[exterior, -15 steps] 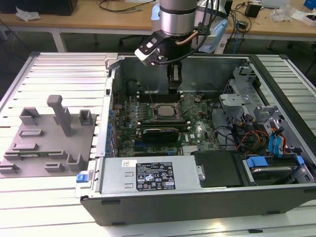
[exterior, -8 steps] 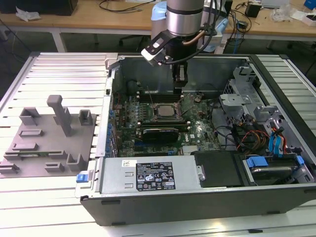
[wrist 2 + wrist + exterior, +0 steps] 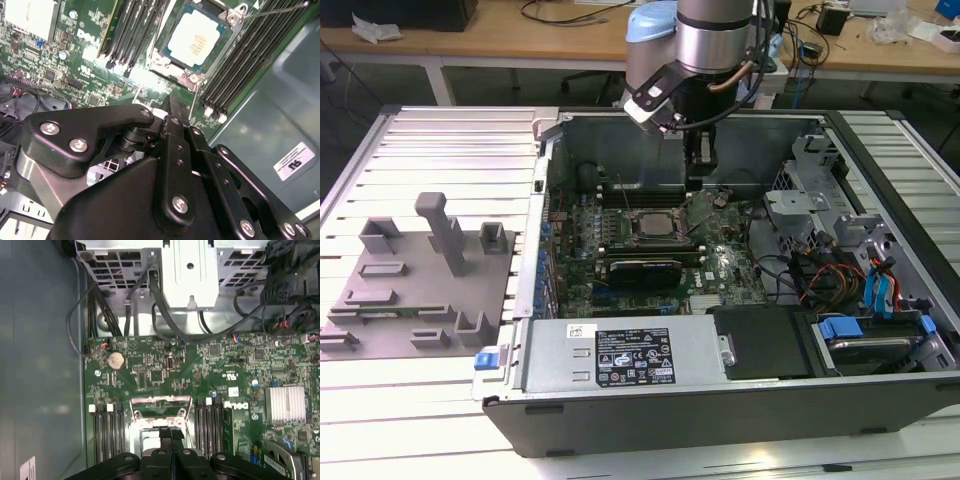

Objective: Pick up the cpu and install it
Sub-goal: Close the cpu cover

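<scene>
The cpu (image 3: 197,40), a pale silvery square chip, lies flat inside the dark metal-framed socket (image 3: 655,226) on the green motherboard. The socket's thin lever wire (image 3: 270,10) runs past one corner. My gripper (image 3: 698,178) hangs inside the open computer case, just to the exterior view's right of the socket and a little above the board. Its two black fingers (image 3: 165,436) are pressed together with nothing between them. In the second wrist view the gripper (image 3: 172,106) points at the board edge of the socket, apart from the cpu.
A grey tray (image 3: 420,290) with plastic fixture blocks lies at the exterior view's left of the case. Inside the case are the power supply (image 3: 620,355), memory slots (image 3: 135,25), a finned heatsink (image 3: 285,402), a metal drive cage (image 3: 815,190) and loose cables (image 3: 820,275).
</scene>
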`<state>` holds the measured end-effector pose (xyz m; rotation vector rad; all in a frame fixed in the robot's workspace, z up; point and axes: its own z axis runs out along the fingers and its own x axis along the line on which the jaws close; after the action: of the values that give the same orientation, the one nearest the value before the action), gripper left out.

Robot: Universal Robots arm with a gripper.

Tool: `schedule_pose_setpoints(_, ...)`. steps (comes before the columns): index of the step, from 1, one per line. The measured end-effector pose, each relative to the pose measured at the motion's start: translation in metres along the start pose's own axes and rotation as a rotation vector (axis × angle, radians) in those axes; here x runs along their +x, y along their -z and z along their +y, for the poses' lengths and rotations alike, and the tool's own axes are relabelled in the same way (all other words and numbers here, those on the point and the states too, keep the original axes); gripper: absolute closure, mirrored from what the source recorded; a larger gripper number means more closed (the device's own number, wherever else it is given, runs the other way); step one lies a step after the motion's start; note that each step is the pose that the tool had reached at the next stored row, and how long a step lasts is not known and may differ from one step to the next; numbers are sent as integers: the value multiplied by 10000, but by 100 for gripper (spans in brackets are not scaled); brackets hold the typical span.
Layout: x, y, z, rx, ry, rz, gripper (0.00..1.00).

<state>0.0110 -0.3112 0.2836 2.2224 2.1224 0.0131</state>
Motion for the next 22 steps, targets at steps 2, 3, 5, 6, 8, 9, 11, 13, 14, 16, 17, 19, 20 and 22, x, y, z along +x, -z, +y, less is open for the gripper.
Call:
schedule_pose_setpoints(2, 2, -2, 34, -1, 0, 1, 89)
schedule_pose_setpoints(3, 3, -3, 53, 0, -1, 1, 89)
schedule_pose_setpoints(5, 4, -5, 79, -1, -1, 2, 89)
schedule_pose_setpoints(6, 5, -7, 104, -1, -1, 3, 89)
schedule_pose_setpoints(8, 6, -8, 135, 0, 0, 1, 89)
schedule_pose_setpoints(9, 8, -9, 159, 0, -1, 2, 89)
schedule_pose_setpoints(11, 9, -11, 191, 0, 0, 1, 89)
schedule_pose_setpoints(13, 11, -13, 229, -1, -1, 1, 89)
schedule_pose_setpoints(14, 12, -14, 247, 0, -1, 1, 89)
schedule_pose_setpoints(16, 15, -17, 311, 0, 1, 1, 89)
schedule_pose_setpoints(17, 16, -19, 354, 0, -2, 0, 89)
schedule_pose_setpoints(19, 20, -23, 409, -1, 0, 2, 89)
schedule_pose_setpoints(20, 21, -25, 432, 0, -1, 1, 89)
schedule_pose_setpoints(22, 21, -25, 436, 1, -1, 1, 89)
